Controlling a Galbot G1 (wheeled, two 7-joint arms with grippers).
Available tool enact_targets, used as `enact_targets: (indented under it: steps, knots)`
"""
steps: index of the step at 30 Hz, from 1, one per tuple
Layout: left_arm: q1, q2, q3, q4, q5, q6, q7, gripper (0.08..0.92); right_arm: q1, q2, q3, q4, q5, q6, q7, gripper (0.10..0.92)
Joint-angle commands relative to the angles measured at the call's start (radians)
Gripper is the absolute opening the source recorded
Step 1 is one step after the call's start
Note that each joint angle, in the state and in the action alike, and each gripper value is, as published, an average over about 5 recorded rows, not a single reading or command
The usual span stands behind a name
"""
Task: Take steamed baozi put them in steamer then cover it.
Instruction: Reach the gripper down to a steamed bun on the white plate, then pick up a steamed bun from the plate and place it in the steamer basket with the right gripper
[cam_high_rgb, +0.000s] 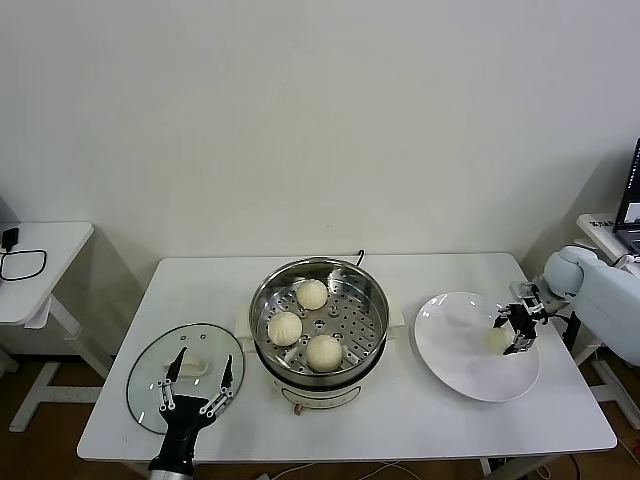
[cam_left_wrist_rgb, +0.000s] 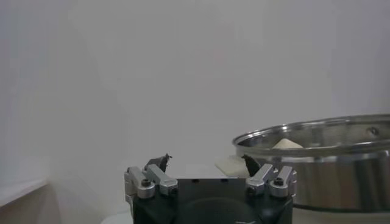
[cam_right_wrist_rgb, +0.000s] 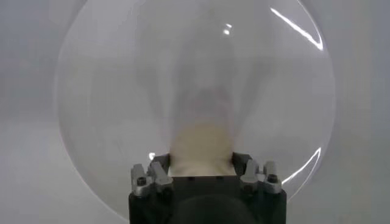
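The steamer (cam_high_rgb: 262, 300) stands mid-table with three steamed baozi (cam_high_rgb: 311, 294) (cam_high_rgb: 285, 327) (cam_high_rgb: 324, 352) on its perforated tray. A fourth baozi (cam_high_rgb: 497, 340) (cam_right_wrist_rgb: 201, 143) lies on the white plate (cam_high_rgb: 455, 350) (cam_right_wrist_rgb: 122, 91) at the right. My right gripper (cam_high_rgb: 515, 330) (cam_right_wrist_rgb: 201, 159) is closing on it, a finger against each side. The glass cover (cam_high_rgb: 150, 385) lies flat at the front left. My left gripper (cam_high_rgb: 205, 357) (cam_left_wrist_rgb: 205, 162) hovers open over it, astride its white handle (cam_high_rgb: 193, 367). In the left wrist view the steamer (cam_left_wrist_rgb: 323, 176) is beside the gripper.
Everything stands on a white table (cam_high_rgb: 200, 280), with its front edge close behind my left arm. A side table with a black cable (cam_high_rgb: 25, 265) stands at the far left. Another desk with a laptop (cam_high_rgb: 632, 195) is at the far right.
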Motion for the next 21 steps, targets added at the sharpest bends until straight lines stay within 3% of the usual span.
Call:
enact_targets:
  steps: [1,10,16,21]
  knots:
    - [-0.007,0.003,-0.006,-0.003,-0.006,0.005,-0.001,0.823,0.111,-0.027,-0.049,0.084,0.059,-0.019,-0.036,0.652]
    - [-0.026,0.010,-0.011,-0.023,-0.016,0.019,-0.002,0.823,0.597,0.003,-0.380,0.359,0.358,-0.165,-0.207,0.645]
    - [-0.022,0.012,-0.005,-0.028,-0.013,0.015,-0.003,0.823,0.775,0.135,-0.498,0.491,0.547,-0.244,-0.207,0.645]
    - [-0.014,0.011,-0.004,-0.032,-0.008,0.014,-0.004,0.823,0.798,0.246,-0.530,0.561,0.587,-0.282,-0.169,0.645]
